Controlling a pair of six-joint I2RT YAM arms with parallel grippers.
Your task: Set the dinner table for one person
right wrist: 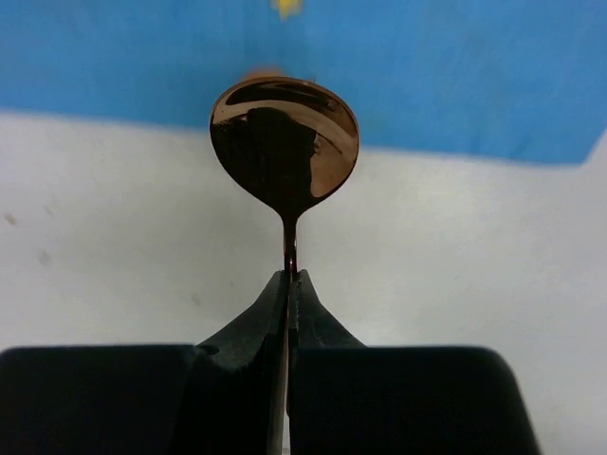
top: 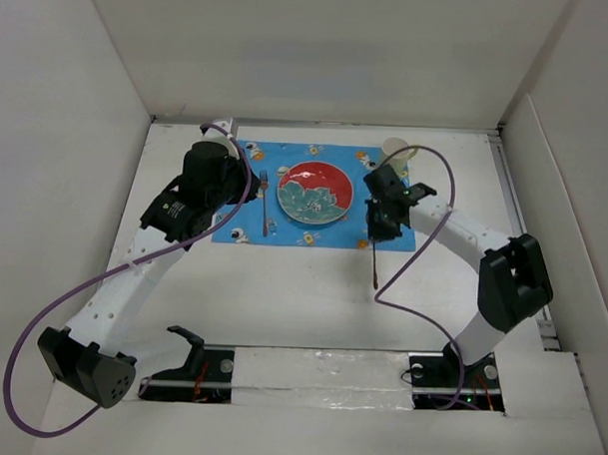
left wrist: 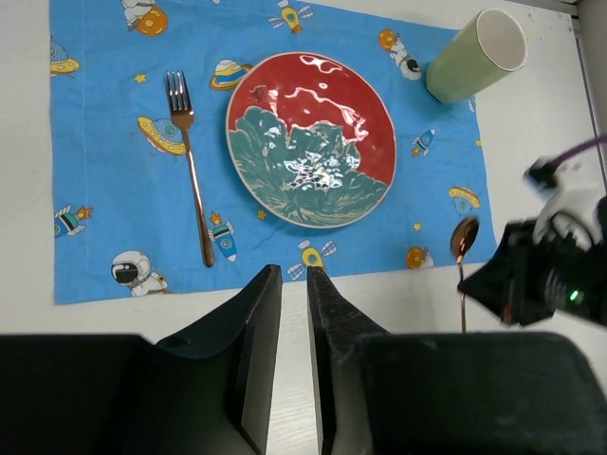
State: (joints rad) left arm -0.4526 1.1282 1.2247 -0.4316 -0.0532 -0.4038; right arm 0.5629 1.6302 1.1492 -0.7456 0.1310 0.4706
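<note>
Basically, the dinner table is the white top that fills the floor between the white walls, with both arm bases at its near edge. At its far middle lies a blue cartoon placemat. A red-and-teal plate sits at the mat's centre. A fork lies flat on the mat left of the plate, tines pointing far. A pale green cup stands at the mat's far right corner.

Right gripper is clamped on the thin neck of a copper spoon. The spoon's bowl is at the mat's near right corner and its handle points near. Can't tell whether it touches the surface.

Left gripper hovers over the mat's left end, fingers slightly apart with nothing between them.
</note>
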